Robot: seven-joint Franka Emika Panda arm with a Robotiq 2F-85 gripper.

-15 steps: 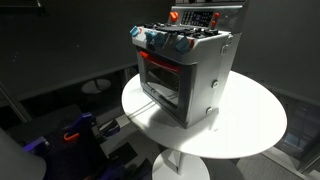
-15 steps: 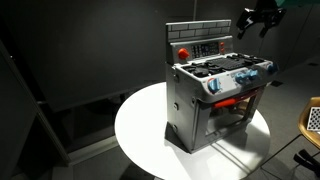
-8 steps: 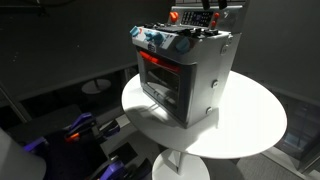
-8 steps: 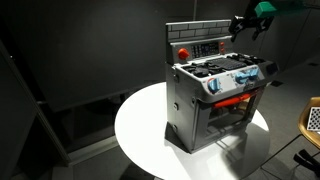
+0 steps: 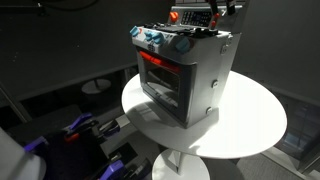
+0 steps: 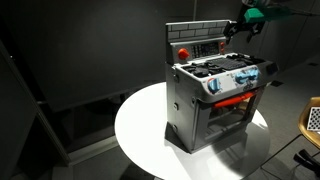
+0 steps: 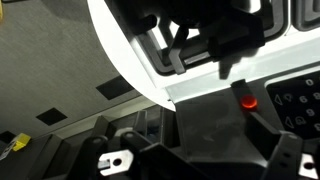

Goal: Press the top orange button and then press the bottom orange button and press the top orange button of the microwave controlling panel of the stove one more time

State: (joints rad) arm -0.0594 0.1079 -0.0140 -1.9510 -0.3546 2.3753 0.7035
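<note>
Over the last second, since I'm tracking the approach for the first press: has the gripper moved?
Yes. In an exterior view the gripper has shifted toward the microwave controlling panel and is now close beside the upper back corner of the stove.

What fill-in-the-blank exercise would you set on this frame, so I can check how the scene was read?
1. The stove stands on a round ___ table.
2. Its oven door handle is ___.
3. The microwave controlling panel, close to the gripper, rises behind the row of blue-and-red ___.
Missing words: white; red; knobs.
</note>
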